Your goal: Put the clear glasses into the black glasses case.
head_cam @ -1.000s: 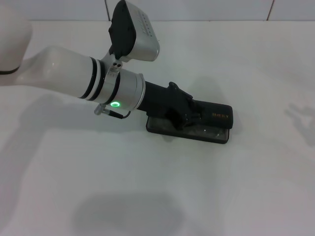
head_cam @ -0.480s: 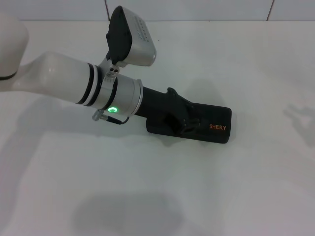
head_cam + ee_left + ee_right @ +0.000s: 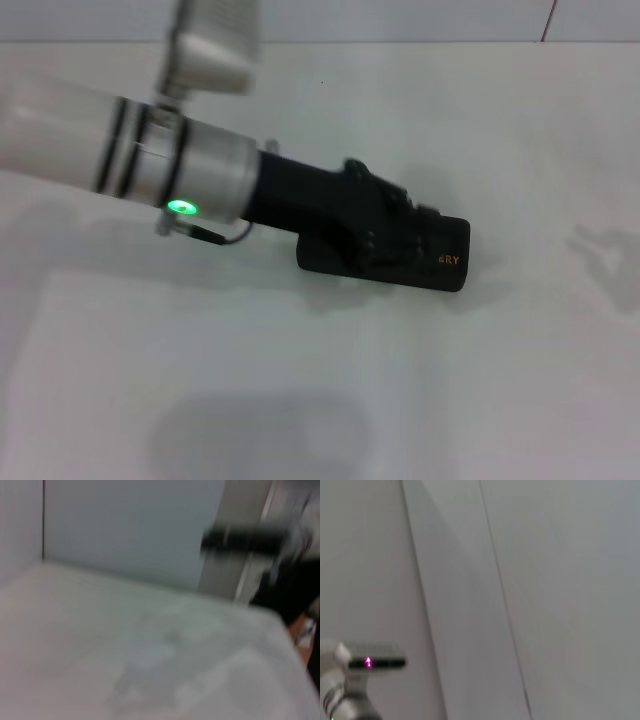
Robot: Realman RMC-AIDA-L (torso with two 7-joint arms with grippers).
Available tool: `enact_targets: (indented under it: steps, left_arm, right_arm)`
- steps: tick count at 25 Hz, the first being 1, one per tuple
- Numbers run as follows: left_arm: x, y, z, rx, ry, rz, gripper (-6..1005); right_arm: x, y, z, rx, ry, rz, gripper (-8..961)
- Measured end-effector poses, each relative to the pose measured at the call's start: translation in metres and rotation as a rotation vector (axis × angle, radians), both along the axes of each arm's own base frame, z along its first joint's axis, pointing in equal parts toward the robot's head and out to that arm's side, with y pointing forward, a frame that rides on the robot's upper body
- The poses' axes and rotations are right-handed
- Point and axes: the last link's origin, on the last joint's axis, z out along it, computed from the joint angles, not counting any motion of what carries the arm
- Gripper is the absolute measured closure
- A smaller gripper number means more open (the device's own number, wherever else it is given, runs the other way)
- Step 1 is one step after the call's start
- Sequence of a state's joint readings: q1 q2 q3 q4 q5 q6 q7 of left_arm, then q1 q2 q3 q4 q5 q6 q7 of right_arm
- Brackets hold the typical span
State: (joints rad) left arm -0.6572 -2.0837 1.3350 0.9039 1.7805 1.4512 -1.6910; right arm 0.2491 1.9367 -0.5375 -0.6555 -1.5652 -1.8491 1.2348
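Head view: the black glasses case lies shut on the white table, its long side running left to right, slightly tilted. A second ago the lid stood partly raised with the clear glasses showing inside; half a second ago it was down with the whole orange word visible. Now only the last letters of that word show, because the left gripper has risen above the lid and covers more of it. The clear glasses themselves are out of sight, with the case closed over where they lay. The left arm reaches in from the left edge, higher than before, its silver wrist ring carrying a lit green lamp. The black gripper is above the case, over its left and middle part. Whether its fingers are spread or pressed together I cannot tell; they merge with the black lid. The right arm does not appear here.

Left wrist view: the picture is smeared by motion. A pale table surface fills the lower part, a grey wall stands behind, and a dark shape sits at one edge that I cannot identify.

Right wrist view: only pale wall panels, and in one corner a distant part of the other arm with a small magenta light.
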Motion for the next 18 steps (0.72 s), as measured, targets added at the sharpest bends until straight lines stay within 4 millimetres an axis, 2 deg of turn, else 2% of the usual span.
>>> enact_targets:
  steps: [4,7,11,12,13,15,17,18]
  left_arm:
    - [-0.01,-0.013,0.039,0.03,-0.198,-0.003,677]
    - [-0.024,-0.023,0.058,0.082,-0.303,-0.017,624]
    - [-0.049,-0.033,0.069,0.106,-0.371,0.068,586]
    - [-0.062,-0.036,0.072,0.088,-0.385,0.132,577]
    - [-0.062,-0.036,0.072,0.088,-0.385,0.132,548]
    - [-0.075,-0.041,0.076,0.051,-0.392,0.176,489]
    - [-0.084,-0.045,0.08,0.024,-0.393,0.198,431]
    - [-0.091,-0.05,0.083,0.012,-0.386,0.203,402]
  right_arm:
    - [-0.005,0.003,-0.013,-0.076,-0.041,0.024,803]
    - [-0.01,0.008,-0.022,-0.113,-0.058,0.042,802]
    - [-0.023,0.017,-0.036,-0.158,-0.063,0.082,801]
    - [-0.026,0.02,-0.039,-0.169,-0.064,0.089,801]
    - [-0.03,0.023,-0.044,-0.182,-0.066,0.097,801]
    - [-0.033,0.025,-0.047,-0.191,-0.067,0.104,761]
    - [-0.052,0.033,-0.069,-0.262,-0.079,0.169,721]
    - [-0.052,0.033,-0.069,-0.262,-0.079,0.169,701]
